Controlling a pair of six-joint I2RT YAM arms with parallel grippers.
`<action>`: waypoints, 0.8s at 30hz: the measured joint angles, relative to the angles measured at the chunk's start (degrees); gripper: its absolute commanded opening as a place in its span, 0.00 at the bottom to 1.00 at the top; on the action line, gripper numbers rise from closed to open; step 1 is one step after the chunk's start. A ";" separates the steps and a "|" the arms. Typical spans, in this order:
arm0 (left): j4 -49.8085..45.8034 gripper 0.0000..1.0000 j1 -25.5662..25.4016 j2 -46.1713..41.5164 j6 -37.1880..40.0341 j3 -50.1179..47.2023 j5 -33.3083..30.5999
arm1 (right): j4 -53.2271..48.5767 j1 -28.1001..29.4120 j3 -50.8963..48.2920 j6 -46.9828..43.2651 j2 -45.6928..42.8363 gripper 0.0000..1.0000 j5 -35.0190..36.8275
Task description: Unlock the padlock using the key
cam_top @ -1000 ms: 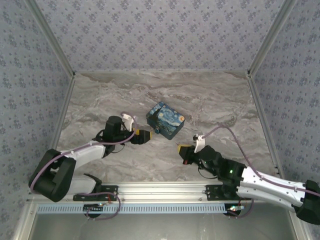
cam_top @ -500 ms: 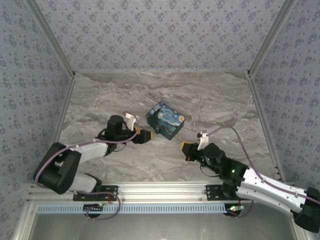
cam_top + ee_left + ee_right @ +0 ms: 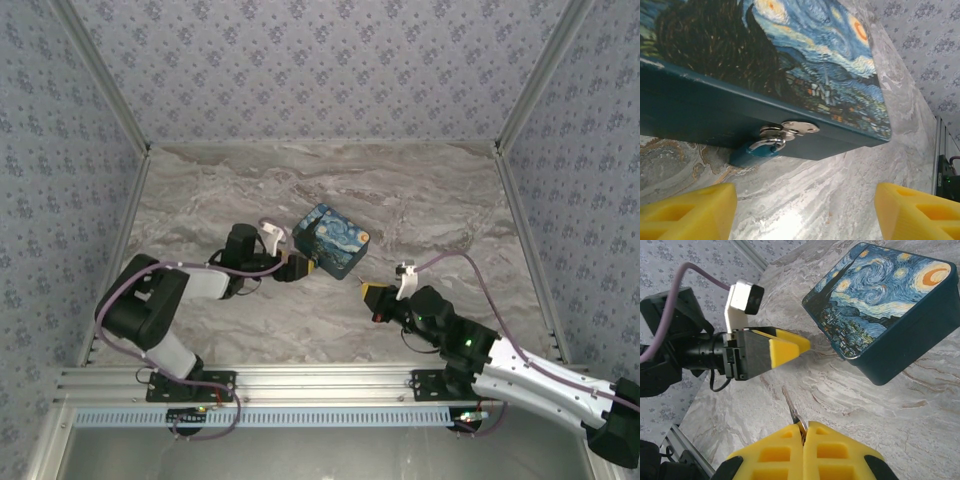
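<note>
Left gripper [image 3: 297, 268] sits right at the blue box [image 3: 332, 240], fingers [image 3: 690, 212] spread wide and empty, probably to steady it; its wrist camera catches the tiny padlock [image 3: 771, 143] hanging off the front clasp [image 3: 800, 127], too small to judge from above. Over right, the right gripper [image 3: 804, 427] pinches the key [image 3: 790, 405] tight, blade poking out, not yet at the lock.

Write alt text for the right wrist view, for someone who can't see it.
The yellow right pincer is shut on a thin metal key pointing up the frame. Beyond it, the left pincer faces a blue starry-night box on the marble table.
</note>
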 measured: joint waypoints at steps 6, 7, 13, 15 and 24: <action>4.09 0.72 0.00 6.25 -0.07 1.88 1.60 | 0.04 0.00 -0.04 -0.37 -0.07 0.00 0.04; 4.63 0.72 0.00 6.95 -0.09 2.05 1.73 | 0.07 0.00 -0.09 -0.35 -0.07 0.00 0.04; 10.29 0.72 0.00 10.56 -1.14 2.51 2.73 | 0.39 0.00 -0.76 -0.37 -0.28 0.00 0.24; 12.15 0.71 0.00 11.41 -1.16 2.56 2.95 | 0.48 0.00 -0.96 -0.37 -0.48 0.00 0.26; 16.94 0.67 0.00 14.34 -1.64 3.26 3.15 | 0.52 0.00 -1.79 -0.35 -1.20 0.00 0.35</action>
